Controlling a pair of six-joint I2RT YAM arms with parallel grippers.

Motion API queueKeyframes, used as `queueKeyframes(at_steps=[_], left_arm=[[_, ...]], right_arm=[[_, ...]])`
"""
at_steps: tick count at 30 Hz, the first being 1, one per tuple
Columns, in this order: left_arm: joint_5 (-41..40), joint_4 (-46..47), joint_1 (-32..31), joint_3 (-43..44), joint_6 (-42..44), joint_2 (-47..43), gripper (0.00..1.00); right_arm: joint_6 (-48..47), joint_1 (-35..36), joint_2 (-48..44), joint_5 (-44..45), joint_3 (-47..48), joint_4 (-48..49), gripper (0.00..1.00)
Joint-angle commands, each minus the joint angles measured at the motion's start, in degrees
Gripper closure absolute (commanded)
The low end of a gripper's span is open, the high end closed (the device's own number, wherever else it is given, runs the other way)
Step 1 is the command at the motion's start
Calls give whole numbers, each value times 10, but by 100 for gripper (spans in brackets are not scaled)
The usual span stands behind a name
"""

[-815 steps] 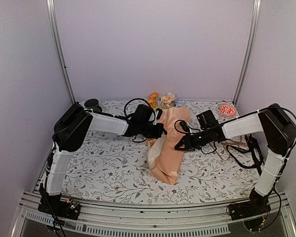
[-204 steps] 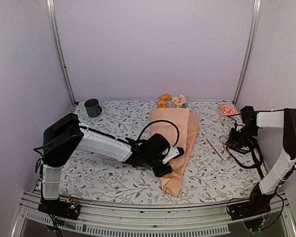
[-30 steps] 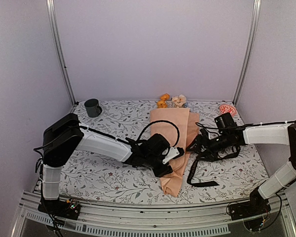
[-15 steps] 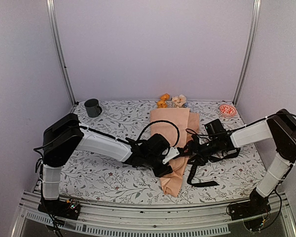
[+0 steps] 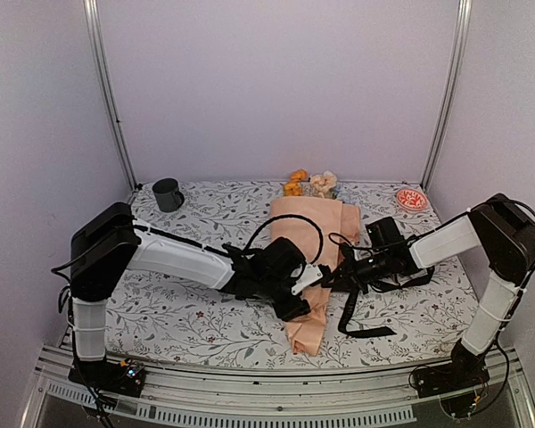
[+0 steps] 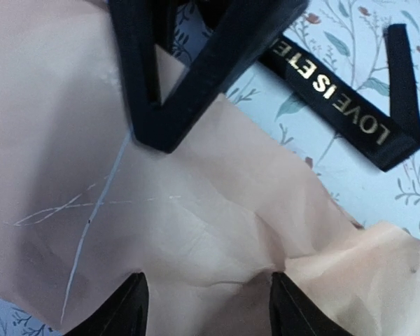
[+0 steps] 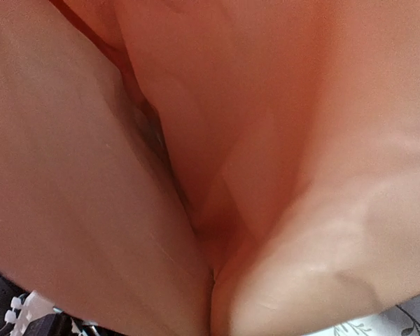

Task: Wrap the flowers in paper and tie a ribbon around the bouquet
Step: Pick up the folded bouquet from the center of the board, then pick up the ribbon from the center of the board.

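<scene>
The bouquet (image 5: 305, 227) lies along the table as a peach-orange paper (image 6: 196, 210) cone. The flowers (image 5: 308, 183) stick out of its far end. My left gripper (image 5: 308, 285) is open around the cone's lower part, and the paper bulges between its two black fingertips (image 6: 136, 308). My right gripper (image 5: 333, 272) is pressed against the cone's right side. Its fingers are hidden, and the right wrist view shows only paper (image 7: 266, 140). The black ribbon (image 5: 346, 308) with gold lettering (image 6: 336, 98) hangs from beside the right gripper onto the table. I cannot tell whether that gripper pinches it.
A dark mug (image 5: 167, 193) stands at the back left and a small red dish (image 5: 411, 198) at the back right. The floral table cover (image 5: 187, 303) lies under everything. Metal frame posts (image 5: 107, 89) rise at both back corners.
My right gripper has moved left up against the bouquet and shut. The cone's narrow end has shifted slightly left. The ribbon's tail stays on the table.
</scene>
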Motion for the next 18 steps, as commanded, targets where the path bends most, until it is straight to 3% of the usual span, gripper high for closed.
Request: queueKeyframes(at_steps=[1,6,12,18], left_arm=[[51,-34,-24,32,18,-77,35],[133,-53,-36,110,-2,-35,30],[129,-126,-47,216,-27,66,28],[108,-107,-99,229,102,95,18]], right_arm=[[-3,2,12,-16,27,26,99],[-22,1,23,-11,54,3,99],[-52,-7,33,-12,82,-23,99],[-93,-12,54,-10,125,-74,99]])
